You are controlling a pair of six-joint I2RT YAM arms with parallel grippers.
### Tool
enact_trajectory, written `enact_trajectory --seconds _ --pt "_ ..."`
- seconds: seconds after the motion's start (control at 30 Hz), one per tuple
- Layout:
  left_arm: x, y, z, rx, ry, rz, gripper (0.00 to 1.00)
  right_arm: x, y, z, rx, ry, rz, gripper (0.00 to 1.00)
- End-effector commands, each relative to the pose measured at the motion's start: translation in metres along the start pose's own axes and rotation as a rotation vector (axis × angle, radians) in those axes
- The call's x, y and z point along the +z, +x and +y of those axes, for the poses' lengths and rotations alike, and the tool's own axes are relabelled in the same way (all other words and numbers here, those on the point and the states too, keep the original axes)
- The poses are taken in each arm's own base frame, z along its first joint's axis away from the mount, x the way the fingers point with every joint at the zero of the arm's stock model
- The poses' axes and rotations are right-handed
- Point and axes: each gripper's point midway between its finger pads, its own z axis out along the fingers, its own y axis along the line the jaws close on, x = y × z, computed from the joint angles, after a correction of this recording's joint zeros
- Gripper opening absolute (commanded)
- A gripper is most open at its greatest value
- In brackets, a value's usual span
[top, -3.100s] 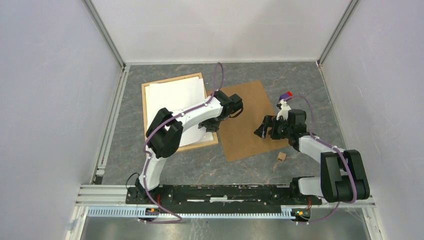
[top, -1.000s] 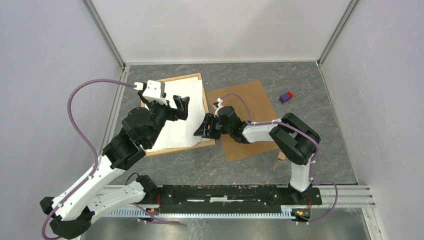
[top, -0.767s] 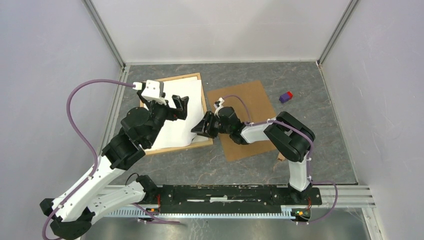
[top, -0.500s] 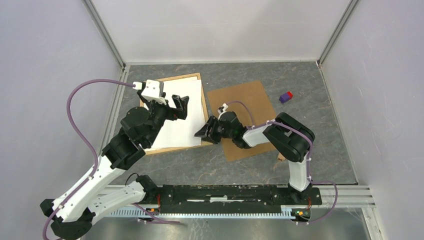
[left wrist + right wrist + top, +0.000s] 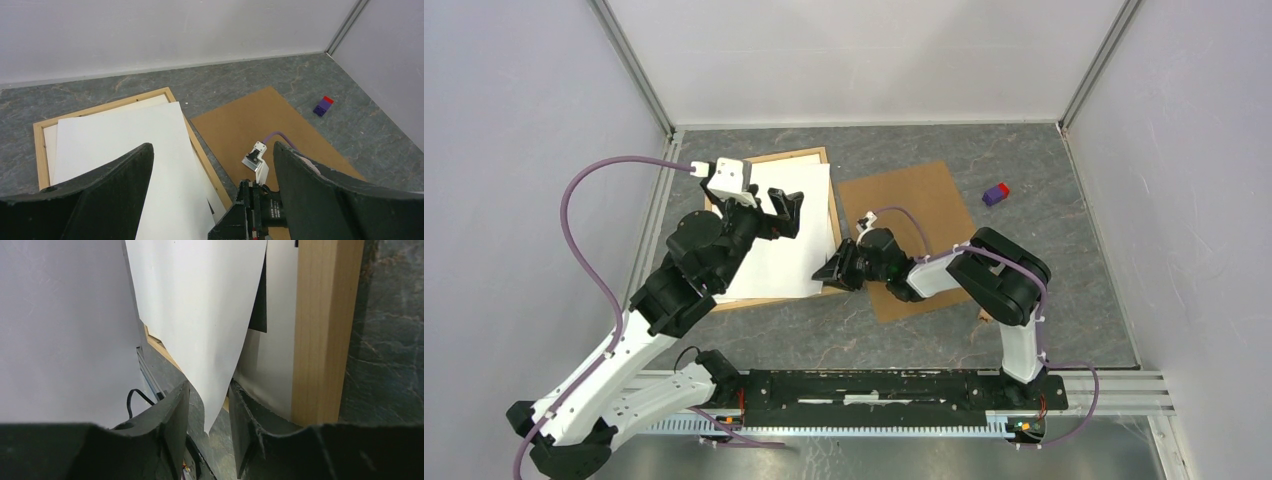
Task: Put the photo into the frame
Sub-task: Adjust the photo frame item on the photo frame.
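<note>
— What is taking up most of the grey stone-patterned table (image 5: 804,335)?

— The light wooden frame (image 5: 325,330) is lying flat on the left half. A brown backing board (image 5: 934,200) is lying just beside it on the right, turned a little askew.

— And where is the photo sitting?

— The photo (image 5: 120,145) is resting on top of the frame with its plain white side showing, skewed against the frame's sides. Its near right corner is standing raised off the wood.

— Is anything gripping it?

— The right gripper (image 5: 209,390) is sitting low at the frame's near right corner, coming in from the board side. The raised corner is hanging between its two fingers. The jaws are standing partly narrowed with a gap between them, not pinching the sheet flat.

— What is the left one doing?

— The left gripper (image 5: 212,146) is hovering above the frame, spread wide and carrying nothing.

— Anything smaller?

— A small purple-and-red block (image 5: 995,193) is sitting on the table to the right of the board, apart from it.
</note>
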Motion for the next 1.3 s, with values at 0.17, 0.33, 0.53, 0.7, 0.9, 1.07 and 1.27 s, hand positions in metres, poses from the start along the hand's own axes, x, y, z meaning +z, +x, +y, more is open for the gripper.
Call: enact_trajectory --seconds 0.17,0.33,0.53,0.7,0.9,1.07,1.27 --pt "0.003 -0.008 -0.004 -0.059 0.018 -0.035 0.94 0.013 -0.013 0.027 -0.012 -0.073 -0.028 0.13" --pt "0.002 -0.009 -0.002 -0.058 0.011 -0.039 0.94 0.004 -0.010 0.027 -0.140 -0.088 0.059 0.00" --pt "0.002 -0.009 -0.001 -0.061 0.009 -0.042 0.94 -0.010 -0.013 0.002 -0.321 -0.068 0.221 0.00" --pt "0.004 -0.007 -0.001 -0.065 0.008 -0.034 0.94 -0.011 -0.038 -0.013 -0.425 -0.017 0.249 0.00" --pt "0.006 -0.005 -0.001 -0.065 0.008 -0.029 0.94 0.001 -0.059 -0.012 -0.484 -0.013 0.261 0.00" --pt "0.007 -0.004 -0.001 -0.064 0.009 -0.027 0.94 0.005 -0.064 -0.009 -0.467 -0.017 0.239 0.00" --pt "0.007 -0.004 -0.001 -0.070 0.009 -0.027 0.94 -0.003 -0.066 -0.002 -0.376 -0.060 0.129 0.00"
